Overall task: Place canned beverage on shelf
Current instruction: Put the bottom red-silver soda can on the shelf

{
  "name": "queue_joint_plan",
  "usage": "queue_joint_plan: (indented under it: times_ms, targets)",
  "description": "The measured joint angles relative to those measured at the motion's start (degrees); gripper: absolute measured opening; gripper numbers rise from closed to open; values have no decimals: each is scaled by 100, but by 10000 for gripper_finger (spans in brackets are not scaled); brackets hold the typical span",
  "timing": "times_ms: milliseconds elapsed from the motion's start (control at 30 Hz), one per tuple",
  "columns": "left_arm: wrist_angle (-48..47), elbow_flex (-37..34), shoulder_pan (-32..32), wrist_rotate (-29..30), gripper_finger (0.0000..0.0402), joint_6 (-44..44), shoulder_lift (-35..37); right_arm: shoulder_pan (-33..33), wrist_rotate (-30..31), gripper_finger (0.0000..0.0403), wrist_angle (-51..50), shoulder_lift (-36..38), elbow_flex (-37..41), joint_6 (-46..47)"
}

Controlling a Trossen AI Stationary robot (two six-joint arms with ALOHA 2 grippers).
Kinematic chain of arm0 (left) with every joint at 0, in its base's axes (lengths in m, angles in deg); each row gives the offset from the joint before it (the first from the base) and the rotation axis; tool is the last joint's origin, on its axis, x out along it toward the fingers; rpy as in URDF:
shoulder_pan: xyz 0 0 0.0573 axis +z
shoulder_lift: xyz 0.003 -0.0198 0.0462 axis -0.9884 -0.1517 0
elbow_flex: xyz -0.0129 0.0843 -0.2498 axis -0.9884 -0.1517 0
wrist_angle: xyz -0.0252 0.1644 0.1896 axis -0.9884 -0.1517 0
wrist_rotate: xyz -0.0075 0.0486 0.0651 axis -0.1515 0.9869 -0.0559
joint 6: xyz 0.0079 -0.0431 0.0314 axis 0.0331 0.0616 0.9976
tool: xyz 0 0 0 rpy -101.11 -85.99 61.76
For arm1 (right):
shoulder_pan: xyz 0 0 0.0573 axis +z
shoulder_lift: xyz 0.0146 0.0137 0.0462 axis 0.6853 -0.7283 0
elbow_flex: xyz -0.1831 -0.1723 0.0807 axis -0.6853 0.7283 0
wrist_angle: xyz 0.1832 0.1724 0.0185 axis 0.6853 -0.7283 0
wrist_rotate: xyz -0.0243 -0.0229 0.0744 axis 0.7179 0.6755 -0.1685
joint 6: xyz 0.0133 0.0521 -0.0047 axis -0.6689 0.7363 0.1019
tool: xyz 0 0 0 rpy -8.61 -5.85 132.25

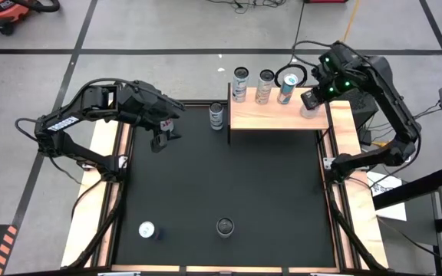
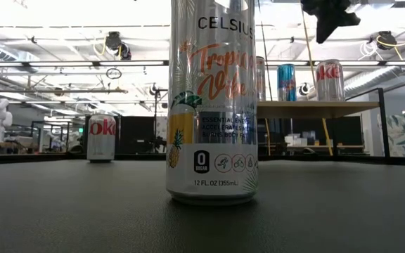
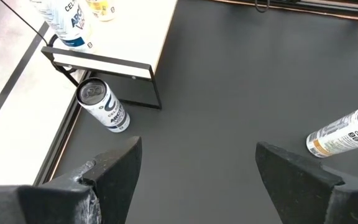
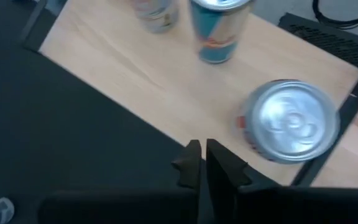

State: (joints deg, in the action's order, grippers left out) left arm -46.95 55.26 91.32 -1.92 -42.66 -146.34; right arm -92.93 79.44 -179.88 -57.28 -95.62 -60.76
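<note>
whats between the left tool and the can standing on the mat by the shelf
Nothing: bare black mat separates the left tool from that can, as the high view shows.

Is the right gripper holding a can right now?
No: in the right wrist view the right gripper is shut on nothing, with the silver can standing free on the shelf beside it.

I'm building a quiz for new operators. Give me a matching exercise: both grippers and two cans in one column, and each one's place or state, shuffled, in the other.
1. left gripper
2. right gripper
3. blue can
4. Tropical Vibe can

A. standing on the shelf
B. shut, above the shelf
C. open, above the black mat
D. standing on the black mat

Pairs: 1-C, 2-B, 3-A, 4-D
</note>
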Motion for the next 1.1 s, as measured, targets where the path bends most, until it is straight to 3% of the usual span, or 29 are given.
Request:
queue_joint_plan:
  times_ms: [167,333,467,700,1100]
  targets:
    - [1,0,0,0,318,153,0,460,3,18,0,0,0,284]
    - [-1,0,0,-2,318,146,0,756,60,3,0,0,1,641]
    - [-30,0,0,-2,318,148,0,912,558,2,4,91,111,1138]
    - [-29,0,0,-1,318,288,0,1255,1047,1,-6,411,972,1978]
    - [-47,0,0,-2,318,411,0,1226,2156,0,-2,584,1507,2187]
